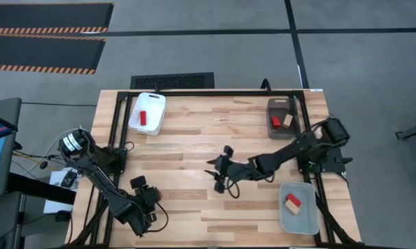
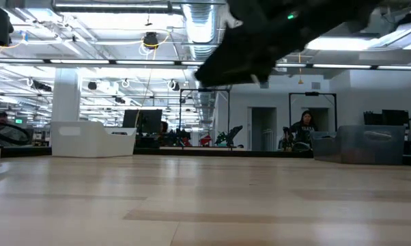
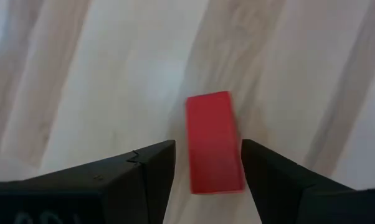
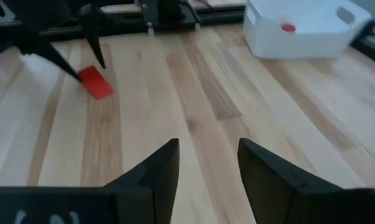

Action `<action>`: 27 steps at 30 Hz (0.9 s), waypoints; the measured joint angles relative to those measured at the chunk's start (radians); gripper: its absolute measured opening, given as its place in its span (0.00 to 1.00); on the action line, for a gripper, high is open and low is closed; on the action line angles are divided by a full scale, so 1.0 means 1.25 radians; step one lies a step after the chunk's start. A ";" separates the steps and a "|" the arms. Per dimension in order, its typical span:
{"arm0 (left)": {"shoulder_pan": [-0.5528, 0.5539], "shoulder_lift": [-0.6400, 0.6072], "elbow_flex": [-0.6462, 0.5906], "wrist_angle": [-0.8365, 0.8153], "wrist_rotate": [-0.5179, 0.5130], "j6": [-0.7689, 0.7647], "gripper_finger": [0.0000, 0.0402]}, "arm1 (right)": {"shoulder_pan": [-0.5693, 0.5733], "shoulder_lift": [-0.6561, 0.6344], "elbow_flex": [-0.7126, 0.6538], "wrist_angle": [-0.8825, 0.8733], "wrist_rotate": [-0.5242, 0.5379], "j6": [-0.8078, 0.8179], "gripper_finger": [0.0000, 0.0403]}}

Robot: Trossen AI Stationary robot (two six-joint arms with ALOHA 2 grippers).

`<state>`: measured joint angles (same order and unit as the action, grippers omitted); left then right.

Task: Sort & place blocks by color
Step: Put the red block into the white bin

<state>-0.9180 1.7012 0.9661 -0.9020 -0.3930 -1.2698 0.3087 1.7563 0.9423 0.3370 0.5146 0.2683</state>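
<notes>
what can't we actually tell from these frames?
- High view: whether the left gripper grips the red block; too small. The left wrist view shows the fingers either side, contact unclear.
- Low view: no blocks visible; a dark arm fills the top.
- Right wrist view: the white tray hides most of its block.

Bright red block [image 3: 213,143]; pale striped wood bench [image 1: 194,138]; white tray [image 1: 147,113]; brown tray [image 1: 282,115]; dark tools.
</notes>
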 joint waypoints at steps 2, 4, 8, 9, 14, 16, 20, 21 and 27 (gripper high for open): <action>0.000 0.000 0.000 0.012 0.007 0.003 0.43 | -0.010 0.044 0.020 0.050 -0.012 -0.013 0.46; 0.000 0.000 -0.001 0.013 0.018 0.004 0.43 | -0.022 0.080 0.040 0.071 -0.038 -0.023 0.45; 0.000 0.000 -0.019 0.028 0.020 0.004 0.43 | -0.043 0.135 0.097 0.085 -0.140 -0.025 0.44; 0.000 0.000 -0.027 0.034 0.024 0.003 0.43 | -0.046 0.146 0.109 0.083 -0.158 -0.026 0.44; 0.009 -0.006 -0.084 0.093 0.048 -0.002 0.43 | -0.045 0.181 0.154 0.077 -0.183 -0.033 0.44; 0.009 -0.007 -0.099 0.112 0.049 0.002 0.43 | -0.045 0.184 0.159 0.069 -0.183 -0.047 0.44; 0.009 -0.007 -0.104 0.123 0.045 0.030 0.37 | -0.053 0.183 0.163 0.072 -0.181 -0.054 0.44; 0.009 -0.007 -0.104 0.123 0.043 0.036 0.35 | -0.056 0.183 0.163 0.067 -0.181 -0.054 0.44; 0.009 -0.007 -0.100 0.120 0.036 0.059 0.27 | -0.078 0.183 0.163 0.045 -0.180 -0.041 0.44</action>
<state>-0.9062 1.6928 0.8406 -0.7521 -0.3486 -1.1964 0.2108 1.9850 1.1457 0.3926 0.2897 0.2172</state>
